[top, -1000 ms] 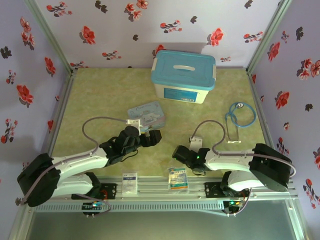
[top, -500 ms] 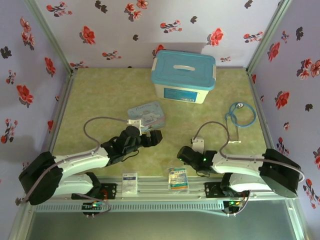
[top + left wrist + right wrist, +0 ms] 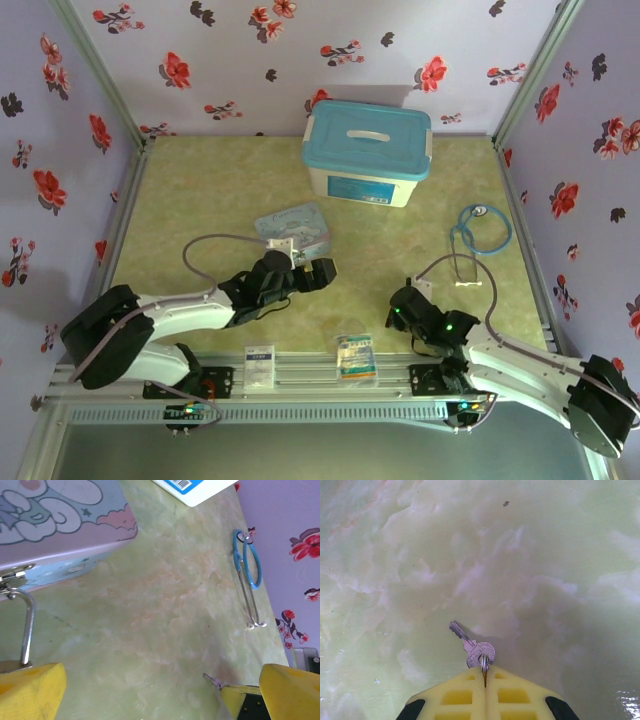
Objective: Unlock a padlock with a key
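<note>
Two yellow fingertips of your right gripper were pressed tight together, pinching the small metal ring through the key's round head. The toothed blade stuck out beyond the tips, close over the green marbled table. From overhead that gripper sat low near the front edge, right of centre, well apart from the padlock.

Your left gripper lay just beside the near corner of the light-blue cartoon tin, its fingers spread wide over bare table. The padlock was at the finger in the lower left of the left wrist view. Its thin silver shackle rose from behind that finger towards the tin's metal clasp, while its brass body was almost wholly hidden at the frame's edge. Whether the shackle passed through the clasp or merely lay against it, you could not have told from that angle. In the same view the key's tip poked from the right gripper, across a stretch of open table from the padlock.

Farther back stood a white storage box with a blue lid. A blue stethoscope lay to the right, apart from both grippers.
</note>
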Tool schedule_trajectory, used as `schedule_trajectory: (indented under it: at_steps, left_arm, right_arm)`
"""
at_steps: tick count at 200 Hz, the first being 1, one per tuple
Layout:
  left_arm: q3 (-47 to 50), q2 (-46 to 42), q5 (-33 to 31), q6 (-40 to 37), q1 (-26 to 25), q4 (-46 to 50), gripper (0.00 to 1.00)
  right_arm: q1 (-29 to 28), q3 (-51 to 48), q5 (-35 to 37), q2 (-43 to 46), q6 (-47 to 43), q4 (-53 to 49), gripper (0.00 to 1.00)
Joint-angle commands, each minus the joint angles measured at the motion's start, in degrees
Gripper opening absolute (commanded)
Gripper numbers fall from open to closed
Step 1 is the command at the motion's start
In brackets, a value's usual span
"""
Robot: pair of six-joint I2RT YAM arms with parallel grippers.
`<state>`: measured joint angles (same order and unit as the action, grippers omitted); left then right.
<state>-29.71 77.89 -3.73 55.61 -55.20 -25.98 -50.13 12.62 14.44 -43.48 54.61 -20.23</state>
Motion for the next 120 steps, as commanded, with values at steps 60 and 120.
schedule_trajectory:
  at_steps: [60,120]
  left_arm:
    - [2.62,2.09,-1.96,17.87,-2.95,-20.74,0.90]
    - [6.26,-4.88,-7.60,34.85,-4.02,-17.93,0.94]
  right_arm:
    - [0.56,6.05,-5.41,-2.83,-4.03,3.13,0.00]
    - [0.82,17.60,-8.47,-9.47,-11.39,1.98,0.00]
